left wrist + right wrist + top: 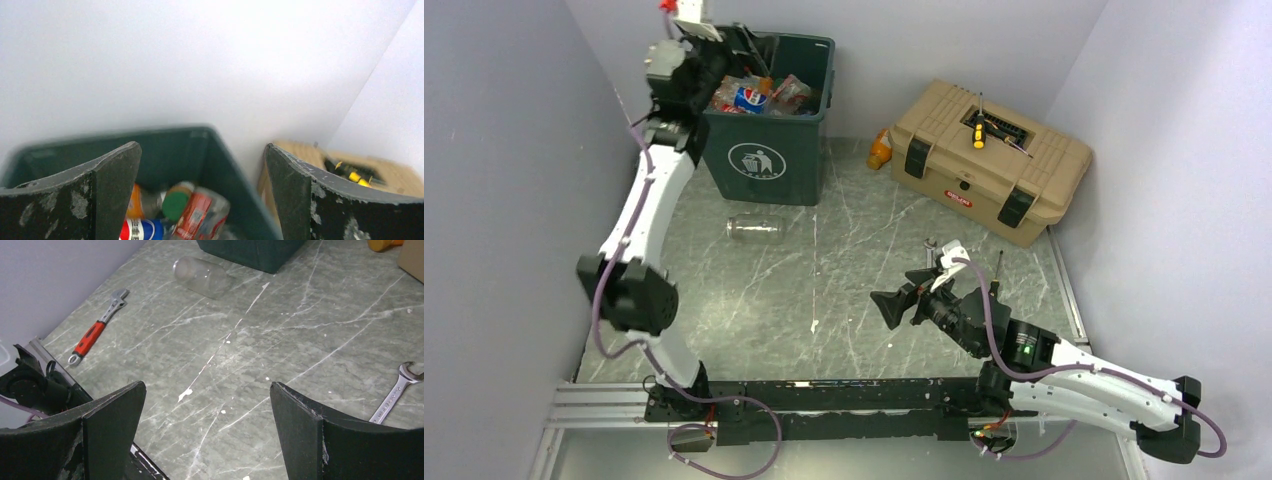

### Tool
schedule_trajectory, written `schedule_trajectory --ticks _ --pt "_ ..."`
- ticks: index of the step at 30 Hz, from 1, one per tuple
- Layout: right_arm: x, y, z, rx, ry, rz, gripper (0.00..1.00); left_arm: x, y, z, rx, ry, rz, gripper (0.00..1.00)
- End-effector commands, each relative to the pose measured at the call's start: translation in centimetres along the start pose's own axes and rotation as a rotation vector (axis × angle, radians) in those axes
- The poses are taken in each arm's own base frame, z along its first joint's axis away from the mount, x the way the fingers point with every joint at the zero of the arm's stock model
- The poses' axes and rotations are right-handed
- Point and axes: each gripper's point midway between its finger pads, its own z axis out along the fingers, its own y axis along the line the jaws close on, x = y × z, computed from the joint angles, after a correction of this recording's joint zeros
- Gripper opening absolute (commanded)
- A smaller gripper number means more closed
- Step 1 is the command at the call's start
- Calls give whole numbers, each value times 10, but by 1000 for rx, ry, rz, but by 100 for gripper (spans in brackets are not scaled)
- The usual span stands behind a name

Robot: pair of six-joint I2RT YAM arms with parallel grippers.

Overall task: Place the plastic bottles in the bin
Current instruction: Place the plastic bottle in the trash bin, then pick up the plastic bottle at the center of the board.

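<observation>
Left gripper (pixel 202 155) hangs over the green bin (pixel 769 150), jaws spread and empty; bottles (pixel 749 97) lie inside. Right gripper (pixel 207 390), also spread, hovers low. A clear bottle (pixel 754 228) lies on its side before the bin; a nudge could roll it away.

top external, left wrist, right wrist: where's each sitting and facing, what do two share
Top external: high behind the robot, looking down at the table; left arm, right arm show.
Left wrist: over the bin, looking in; open left gripper frames it.
Right wrist: low, facing the lying clear bottle; open right gripper shows.
Shared: top and right wrist both see that bottle.
</observation>
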Motion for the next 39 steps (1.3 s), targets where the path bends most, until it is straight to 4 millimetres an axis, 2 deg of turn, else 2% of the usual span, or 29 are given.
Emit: schedule_trajectory --ticks 1,3,4,8,11,16,20,22,24,29,35,39 --pt "-28 11 0 -28 -67 21 100 -149 -53 -77 12 -334 59 99" --pt "-28 12 2 -26 -71 35 100 -145 -52 -106 -58 -315 26 99" --pt "-28 11 2 -19 -80 54 100 -146 -53 -129 -99 -307 -4 99" --pt "-21 11 8 -17 -84 91 100 -41 -27 -184 -303 -36 -178 99" --pt "-10 14 14 -23 -47 73 100 29 -20 -226 -397 120 -258 99" --pt "3 19 27 -45 -34 46 100 117 -21 -286 -495 268 -429 99" --pt "11 22 38 -40 -21 36 100 189 -18 -316 -593 338 -638 99" --pt "14 23 42 -38 -9 35 100 220 -16 -323 -649 369 -747 99" --pt "17 25 45 -40 3 35 100 240 -13 -325 -717 381 -852 99" --pt "21 25 48 -37 9 35 100 261 -2 -316 -847 406 -959 99" --pt "24 28 53 -31 38 17 100 290 4 -290 -914 377 -1148 99" --pt "24 27 50 -32 36 30 100 296 17 -276 -982 352 -1168 99"
